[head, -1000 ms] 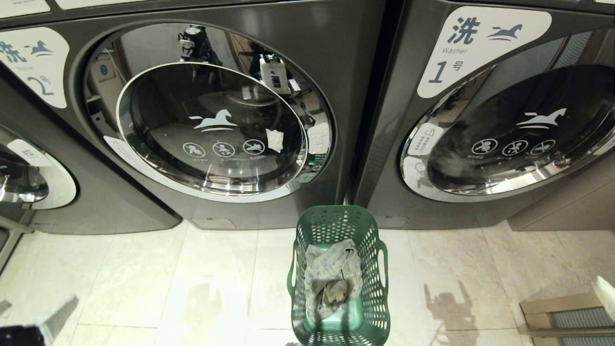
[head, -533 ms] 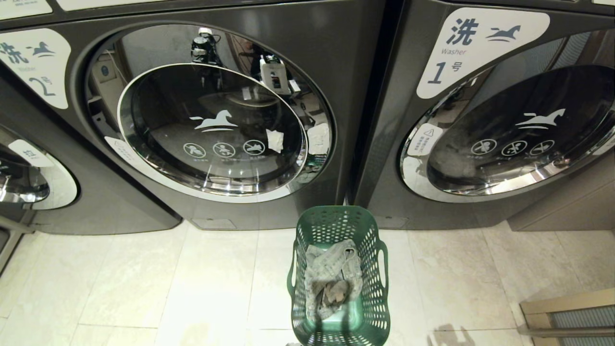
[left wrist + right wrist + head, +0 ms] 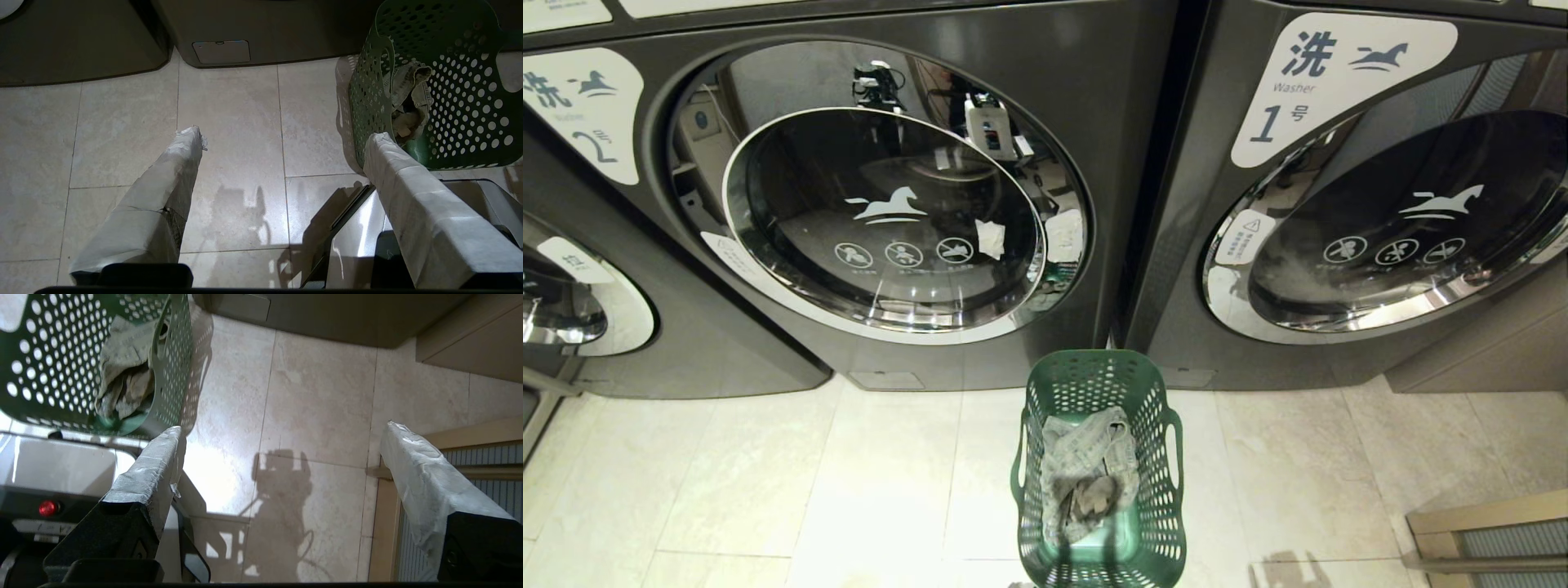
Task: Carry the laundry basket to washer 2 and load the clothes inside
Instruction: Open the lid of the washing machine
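Nearest, both arms hang low beside the robot's base, outside the head view and seen only through their own wrist cameras. Left gripper (image 3: 282,136): tape-wrapped fingers (image 3: 179,159) spread wide, nothing between them, poised over bare floor tiles (image 3: 229,122) just left of the laundry basket (image 3: 461,90). Right gripper (image 3: 282,428): jaws likewise spread wide and empty, over tiles to the right of the basket, a wood-framed grille (image 3: 482,457) beyond its outer finger. The dark green perforated basket (image 3: 1098,482) stands upright on the pale floor, near centre of the head view, just in front of the robot, untouched by either gripper. The clothes (image 3: 1086,478), a small grey-beige patterned bundle, lie inside against its bottom and left wall. Farther back, a row of dark grey front-loaders. The basket sits before the seam between two machines: washer 2 (image 3: 882,212) to the far left, round chrome-rimmed door closed, horse logo on glass; washer 1 (image 3: 1380,229) to the far right, door also closed. A third machine (image 3: 572,302) shows partly at the far left edge.
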{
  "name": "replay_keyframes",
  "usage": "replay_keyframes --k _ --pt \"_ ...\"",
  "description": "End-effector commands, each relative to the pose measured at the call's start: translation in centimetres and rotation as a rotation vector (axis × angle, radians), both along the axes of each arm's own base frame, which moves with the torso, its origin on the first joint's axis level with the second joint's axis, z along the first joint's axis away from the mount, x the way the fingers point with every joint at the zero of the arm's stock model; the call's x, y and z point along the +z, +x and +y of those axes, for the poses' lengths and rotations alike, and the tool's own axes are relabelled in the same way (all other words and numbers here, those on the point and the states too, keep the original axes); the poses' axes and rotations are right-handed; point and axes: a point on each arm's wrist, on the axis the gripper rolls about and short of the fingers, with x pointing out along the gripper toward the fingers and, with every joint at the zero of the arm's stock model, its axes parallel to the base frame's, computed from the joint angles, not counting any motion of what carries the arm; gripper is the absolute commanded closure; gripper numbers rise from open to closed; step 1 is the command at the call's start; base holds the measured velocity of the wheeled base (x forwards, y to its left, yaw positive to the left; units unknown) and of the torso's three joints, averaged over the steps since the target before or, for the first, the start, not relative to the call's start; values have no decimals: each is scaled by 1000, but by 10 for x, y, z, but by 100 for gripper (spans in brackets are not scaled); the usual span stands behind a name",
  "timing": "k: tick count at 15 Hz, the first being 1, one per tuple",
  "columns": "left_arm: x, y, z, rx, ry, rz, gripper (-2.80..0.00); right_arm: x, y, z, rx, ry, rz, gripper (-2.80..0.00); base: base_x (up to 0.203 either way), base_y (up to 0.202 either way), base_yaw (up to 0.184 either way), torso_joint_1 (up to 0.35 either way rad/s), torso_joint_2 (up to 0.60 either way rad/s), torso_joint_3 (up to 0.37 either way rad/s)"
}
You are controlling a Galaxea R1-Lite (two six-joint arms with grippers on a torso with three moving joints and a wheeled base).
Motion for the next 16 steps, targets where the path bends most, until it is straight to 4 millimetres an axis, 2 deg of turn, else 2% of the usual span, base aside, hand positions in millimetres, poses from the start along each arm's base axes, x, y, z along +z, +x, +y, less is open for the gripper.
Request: replay_keyframes --k 1,3,6,11,16 --pt "-1 -1 0 19 -45 0 -280 1 0 0 9 0 2 -280 0 0 0 0 0 0" --pt "-1 -1 1 67 -107 -2 -280 1 0 0 10 -8 1 -280 0 0 0 0 0 0" --pt "-1 -1 1 69 -108 -2 -280 1 0 0 15 -2 -6 -280 0 0 0 0 0 0" --pt "-1 -1 1 69 -108 -2 -280 -6 -22 0 62 -26 -228 -280 0 0 0 0 0 0" --pt "-1 -1 1 69 -108 -2 -280 -7 -22 -1 50 9 -226 -280 0 0 0 0 0 0"
